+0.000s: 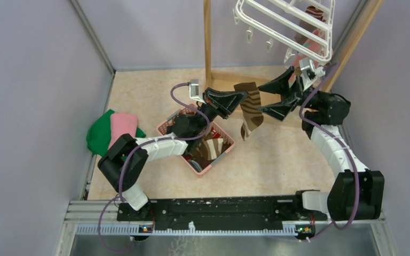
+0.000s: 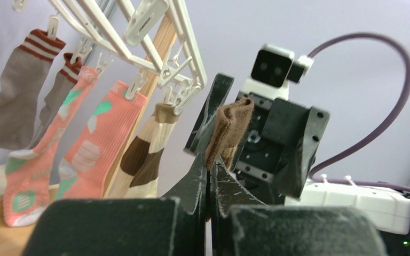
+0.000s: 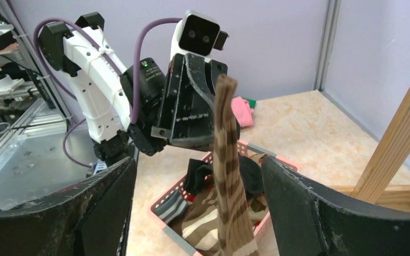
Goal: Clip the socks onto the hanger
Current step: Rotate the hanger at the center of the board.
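Looking down from above, I have my left gripper (image 1: 241, 97) clenched on the striped sock (image 1: 250, 111), which hangs in the air short of the hanger (image 1: 293, 29). The right gripper (image 1: 263, 100) is spread wide just beside it, holding nothing. Below are the beige speckled table (image 1: 149, 90), a pink basket (image 1: 203, 169) and lilac walls (image 1: 32, 80).

From the left wrist, only a short end of the sock pokes past the pinch, so I judge it could slip loose.

From the right wrist, the limp sock dangles ahead of my parted fingers (image 3: 341, 213). Closing off-centre might miss it.
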Tool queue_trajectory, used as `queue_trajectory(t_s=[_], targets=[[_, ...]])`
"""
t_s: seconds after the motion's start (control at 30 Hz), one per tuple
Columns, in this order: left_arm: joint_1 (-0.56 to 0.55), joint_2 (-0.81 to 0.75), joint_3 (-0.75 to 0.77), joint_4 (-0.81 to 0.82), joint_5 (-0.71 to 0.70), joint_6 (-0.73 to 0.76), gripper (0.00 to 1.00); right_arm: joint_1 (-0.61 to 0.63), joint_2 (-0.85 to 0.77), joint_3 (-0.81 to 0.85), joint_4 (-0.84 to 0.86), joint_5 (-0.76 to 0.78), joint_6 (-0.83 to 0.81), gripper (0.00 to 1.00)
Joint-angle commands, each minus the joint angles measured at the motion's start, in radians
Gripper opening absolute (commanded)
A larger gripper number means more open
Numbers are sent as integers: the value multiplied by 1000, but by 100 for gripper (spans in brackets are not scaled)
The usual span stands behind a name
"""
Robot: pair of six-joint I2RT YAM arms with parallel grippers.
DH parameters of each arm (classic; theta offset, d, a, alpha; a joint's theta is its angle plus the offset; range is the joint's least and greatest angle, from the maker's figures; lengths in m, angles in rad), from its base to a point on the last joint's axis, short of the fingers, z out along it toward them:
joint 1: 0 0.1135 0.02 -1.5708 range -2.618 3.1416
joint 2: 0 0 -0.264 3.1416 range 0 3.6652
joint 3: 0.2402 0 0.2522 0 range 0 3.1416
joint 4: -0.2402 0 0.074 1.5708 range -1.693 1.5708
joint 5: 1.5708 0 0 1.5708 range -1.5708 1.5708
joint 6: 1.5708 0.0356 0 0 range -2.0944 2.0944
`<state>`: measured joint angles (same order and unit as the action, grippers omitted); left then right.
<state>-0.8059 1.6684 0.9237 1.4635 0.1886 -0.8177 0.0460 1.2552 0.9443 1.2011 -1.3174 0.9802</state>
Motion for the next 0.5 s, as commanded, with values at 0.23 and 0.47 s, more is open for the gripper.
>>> queue_trajectory(t_s=[0.23, 0.47], targets=[[-6, -43, 27, 329, 5, -89, 0, 19, 8, -50, 476, 195, 166, 77], [-19, -19, 64, 328, 14, -105, 0, 42, -3, -97, 370, 234, 69, 68]])
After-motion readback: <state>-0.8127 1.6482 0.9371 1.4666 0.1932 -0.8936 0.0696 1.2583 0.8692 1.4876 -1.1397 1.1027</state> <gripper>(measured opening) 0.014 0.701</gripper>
